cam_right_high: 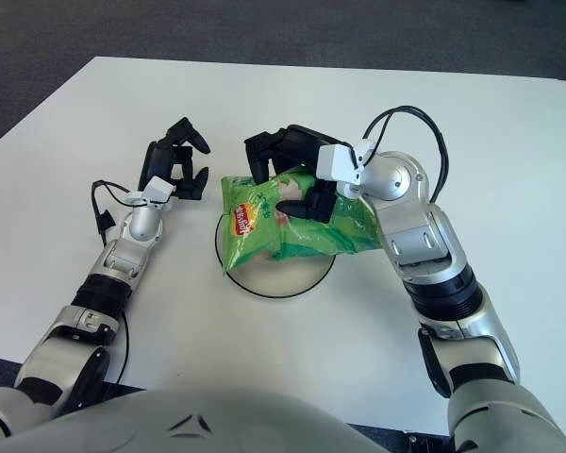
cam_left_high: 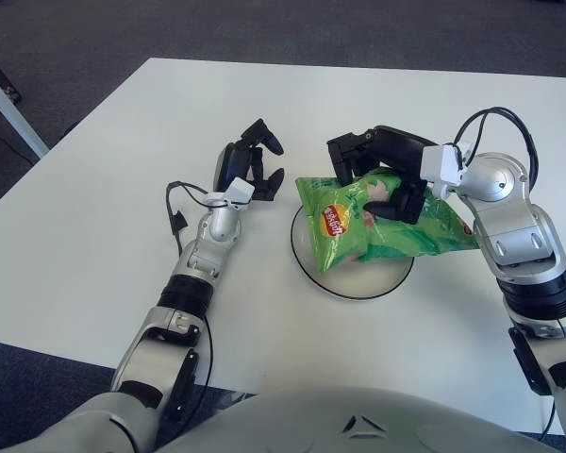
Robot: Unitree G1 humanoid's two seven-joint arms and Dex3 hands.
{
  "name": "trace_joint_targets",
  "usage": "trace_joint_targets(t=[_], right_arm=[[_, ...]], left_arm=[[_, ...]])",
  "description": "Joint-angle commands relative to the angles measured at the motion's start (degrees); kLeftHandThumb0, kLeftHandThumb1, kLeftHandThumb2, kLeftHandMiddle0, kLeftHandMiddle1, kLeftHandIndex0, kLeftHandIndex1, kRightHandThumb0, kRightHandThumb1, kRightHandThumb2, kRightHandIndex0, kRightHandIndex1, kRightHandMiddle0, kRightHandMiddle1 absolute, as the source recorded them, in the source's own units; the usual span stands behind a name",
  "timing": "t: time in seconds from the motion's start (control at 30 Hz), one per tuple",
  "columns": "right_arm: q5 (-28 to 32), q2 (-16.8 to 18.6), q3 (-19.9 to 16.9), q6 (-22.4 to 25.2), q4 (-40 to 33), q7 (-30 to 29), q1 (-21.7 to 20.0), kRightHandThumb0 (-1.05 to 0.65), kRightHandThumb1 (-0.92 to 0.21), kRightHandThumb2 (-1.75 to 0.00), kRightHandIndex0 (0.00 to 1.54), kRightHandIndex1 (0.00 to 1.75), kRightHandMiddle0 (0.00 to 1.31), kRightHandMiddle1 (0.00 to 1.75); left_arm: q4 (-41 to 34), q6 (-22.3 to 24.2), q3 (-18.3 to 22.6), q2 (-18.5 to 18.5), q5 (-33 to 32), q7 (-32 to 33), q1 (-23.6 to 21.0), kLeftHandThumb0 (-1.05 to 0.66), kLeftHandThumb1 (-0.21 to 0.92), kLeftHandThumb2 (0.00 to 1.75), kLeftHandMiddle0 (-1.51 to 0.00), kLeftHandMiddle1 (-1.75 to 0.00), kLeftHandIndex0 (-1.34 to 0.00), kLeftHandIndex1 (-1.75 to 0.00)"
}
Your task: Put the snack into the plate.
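light: bright, even | shadows: soft, faint under arms | glare: mild on table (cam_left_high: pixel 123 236) | focus: seemingly sharp throughout

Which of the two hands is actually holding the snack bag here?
The right hand: its fingers are closed on the green snack bag over the plate. The left hand shows left of the bag, holding nothing.

White table (cam_left_high: pixel 94 236), dark grey carpet floor (cam_left_high: pixel 75 38) around
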Motion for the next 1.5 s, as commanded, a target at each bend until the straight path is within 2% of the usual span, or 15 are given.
trace_joint_targets(t=[0.0,0.03,0.07,0.13,0.17,0.2,0.27,0.33,0.4,0.6,0.7,0.93,1.0,1.27,1.47], right_arm=[[2.3,0.4,-1.3,1.6,-1.6,-0.3,1.3,-0.01,0.09,-1.72,0.89,1.73,0.76,1.63],[3.1,0.4,-1.6,1.2,-1.7,0.0,1.6,-0.01,0.03,-1.68,0.82,1.74,0.73,1.67],[3.7,0.3,-1.8,0.9,-1.7,0.2,1.7,-0.01,-0.08,-1.56,0.71,1.74,0.65,1.7],[4.9,-0.1,-2.3,0.1,-2.0,0.5,2.3,-0.01,-0.25,-1.37,0.61,1.74,0.53,1.66],[6.4,-0.1,-2.9,-0.2,-2.1,1.1,3.0,-0.01,-0.29,-1.31,0.59,1.74,0.5,1.65],[7.5,-0.1,-3.3,-0.4,-2.2,1.5,3.4,-0.07,-0.29,-1.25,0.47,1.71,0.38,1.63],[9.4,-0.3,-4.2,-0.8,-2.4,2.2,4.3,-0.24,-0.18,-1.24,0.22,1.62,0.16,1.6],[10.6,-1.2,-4.8,-1.2,-2.9,3.0,5.0,-0.31,-0.14,-1.23,0.13,1.56,0.08,1.54],[11.2,-1.9,-4.8,-1.8,-3.0,3.6,5.0,-0.36,-0.11,-1.22,0.06,1.45,0.03,1.4],[11.3,-4.4,-4.7,-7.5,-0.1,5.6,4.7,-0.47,-0.12,-1.13,0.01,1.21,0.0,1.11],[11.8,-4.9,-4.8,-8.6,0.6,6.0,4.6,-0.48,-0.12,-1.12,0.0,1.17,0.0,1.07],[14.4,-5.6,-5.3,-12.9,3.6,8.9,4.1,-0.57,-0.19,-1.04,0.0,0.88,0.0,0.93],[14.4,-5.8,-5.5,-14.2,4.4,9.2,3.9,-0.63,-0.23,-0.99,0.0,0.78,0.0,0.88],[14.9,-7.2,-6.1,-20.3,7.9,11.4,2.6,-0.88,-0.44,-0.75,0.0,0.64,0.0,0.82],[15.2,-9.1,-7.8,-20.7,9.3,12.1,2.6,-0.92,-0.55,-0.65,0.0,0.29,0.0,0.53]], left_arm=[[2.1,0.3,-0.6,-1.1,-1.5,-1.9,3.2,-0.5,0.26,1.38,-1.33,-1.75,-0.66,-1.75],[2.1,0.8,-0.6,-1.1,-1.9,-2.5,3.0,-0.5,0.27,1.38,-1.32,-1.75,-0.65,-1.75],[2.2,1.1,-0.6,-1.1,-2.2,-3.0,2.8,-0.5,0.27,1.38,-1.32,-1.75,-0.65,-1.75],[2.3,1.4,-0.6,-1.2,-2.8,-3.8,2.6,-0.5,0.27,1.37,-1.31,-1.75,-0.65,-1.75],[2.3,1.4,-0.6,-1.4,-3.4,-4.4,2.6,-0.5,0.27,1.37,-1.31,-1.75,-0.65,-1.75],[2.3,1.4,-0.6,-1.4,-3.8,-5.0,2.7,-0.5,0.27,1.37,-1.31,-1.75,-0.65,-1.75],[2.3,1.4,-0.5,-1.6,-4.4,-5.7,2.6,-0.5,0.28,1.37,-1.3,-1.75,-0.65,-1.75],[2.6,1.2,-0.6,-1.7,-4.8,-6.0,2.5,-0.5,0.28,1.36,-1.29,-1.75,-0.65,-1.75],[3.7,0.0,-0.6,-2.2,-4.6,-5.3,1.9,-0.5,0.28,1.36,-1.28,-1.75,-0.64,-1.75],[4.9,-1.6,-0.6,-2.7,-3.1,-3.2,1.2,-0.5,0.27,1.38,-1.31,-1.75,-0.66,-1.75],[5.1,-1.8,-0.8,-2.8,-2.7,-2.9,1.1,-0.51,0.26,1.39,-1.32,-1.75,-0.66,-1.75],[5.5,-2.2,-1.4,-2.4,-1.8,-3.4,0.4,-0.52,0.23,1.43,-1.35,-1.75,-0.69,-1.75],[5.6,-2.1,-1.4,-2.4,-1.9,-3.6,0.3,-0.52,0.23,1.43,-1.35,-1.75,-0.69,-1.75],[6.5,-2.0,-1.5,-2.7,-2.6,-4.2,-0.2,-0.52,0.23,1.43,-1.36,-1.75,-0.69,-1.75],[7.5,-2.3,-1.7,-2.3,-2.8,-5.1,-0.8,-0.52,0.22,1.43,-1.35,-1.75,-0.69,-1.75]])
